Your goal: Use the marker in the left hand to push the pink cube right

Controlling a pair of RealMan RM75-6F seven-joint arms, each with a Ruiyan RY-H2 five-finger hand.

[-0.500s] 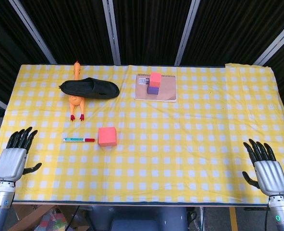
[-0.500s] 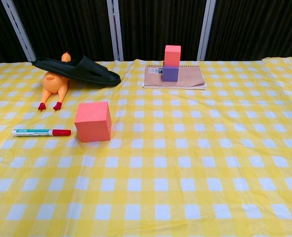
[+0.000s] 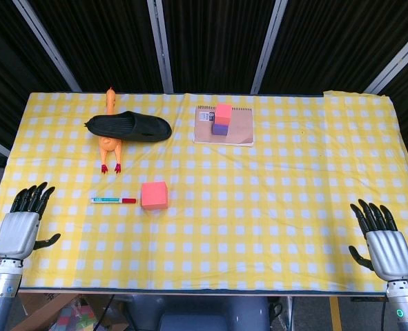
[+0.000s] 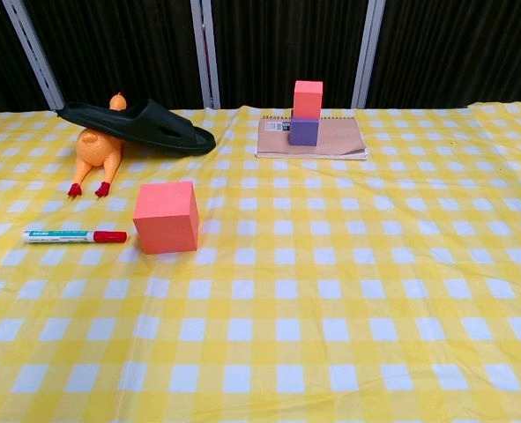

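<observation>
Marker (image 3: 113,201) lies flat on our yellow checked tablecloth (image 3: 273,186), long axis left to right, red cap toward the pink cube (image 3: 154,195) just beside it. Only our head view shows our hands: left hand (image 3: 18,232) and right hand (image 3: 386,248) hover over the near corners, fingers spread, holding nothing. Our chest view shows the marker (image 4: 74,235) and cube (image 4: 166,216) slightly apart

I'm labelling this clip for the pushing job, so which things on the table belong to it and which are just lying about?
Belong to the job:
- marker, lying on the cloth just left of the cube
- pink cube
- left hand, open, holding nothing

Just lying about:
- black slipper
- rubber chicken, partly under the slipper
- notebook
- small pink block on a purple block, on the notebook
</observation>
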